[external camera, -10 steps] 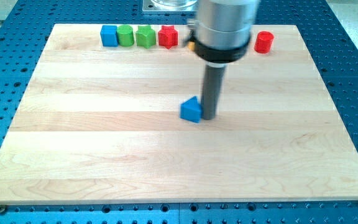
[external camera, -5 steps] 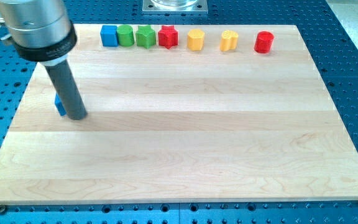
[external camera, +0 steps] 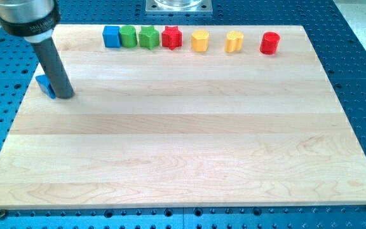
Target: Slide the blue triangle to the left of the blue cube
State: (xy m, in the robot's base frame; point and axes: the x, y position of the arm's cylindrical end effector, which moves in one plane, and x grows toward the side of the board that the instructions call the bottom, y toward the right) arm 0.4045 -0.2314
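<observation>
Tip (external camera: 65, 97) against blue triangle (external camera: 44, 85), blue cube (external camera: 111, 36) well apart.

Pale wooden board (external camera: 189, 152) on a blue perforated table (external camera: 361, 76). Along the view's top edge, left to right: blue cube (external camera: 111, 36), green cylinder (external camera: 128, 36), green block of unclear shape (external camera: 149, 37), red star-like block (external camera: 171, 37), yellow block (external camera: 199, 40), yellow heart-like block (external camera: 234, 41), red cylinder (external camera: 269, 42). Near the view's left edge: small blue triangle (external camera: 44, 84), partly hidden by the dark rod; my tip (external camera: 65, 97) touches its right side, well below and left of the blue cube.
</observation>
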